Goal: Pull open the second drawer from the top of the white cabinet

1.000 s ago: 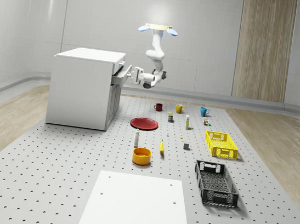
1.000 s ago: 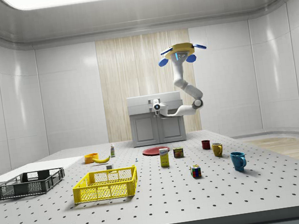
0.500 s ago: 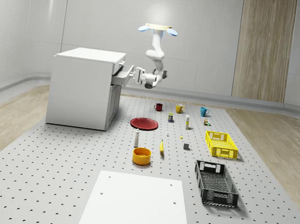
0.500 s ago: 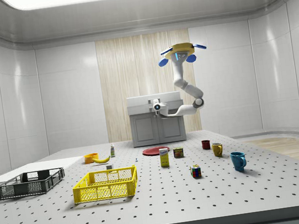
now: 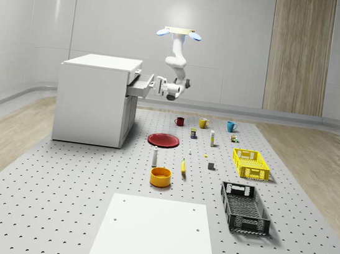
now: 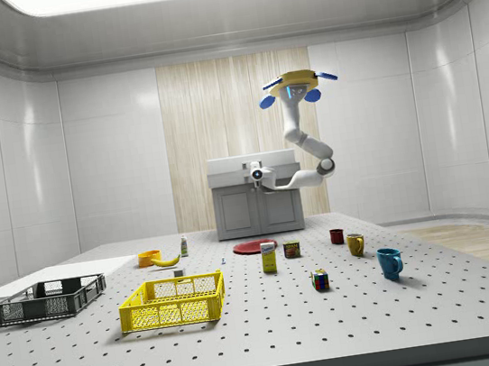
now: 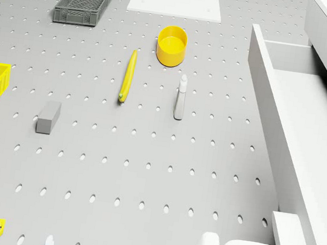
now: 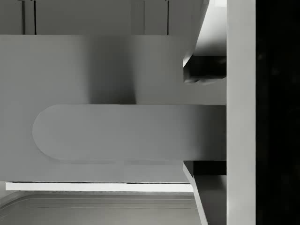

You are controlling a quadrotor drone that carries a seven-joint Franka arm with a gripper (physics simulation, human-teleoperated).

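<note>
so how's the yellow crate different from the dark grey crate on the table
The yellow lattice plastic crate is bright yellow; the dark grey lattice plastic crate is near black. In the whole-scene view the yellow crate looks shorter and squarer, the dark grey crate longer and narrower. The yellow crate lies farther along the perforated table, nearer the mugs; the dark grey crate lies beside the white board. Both are open-topped, upright and empty.

The pulled-out drawer (image 5: pixel 139 83) juts from the cabinet (image 5: pixel 95 98) — below it, seemingly open air down to the table.
</note>
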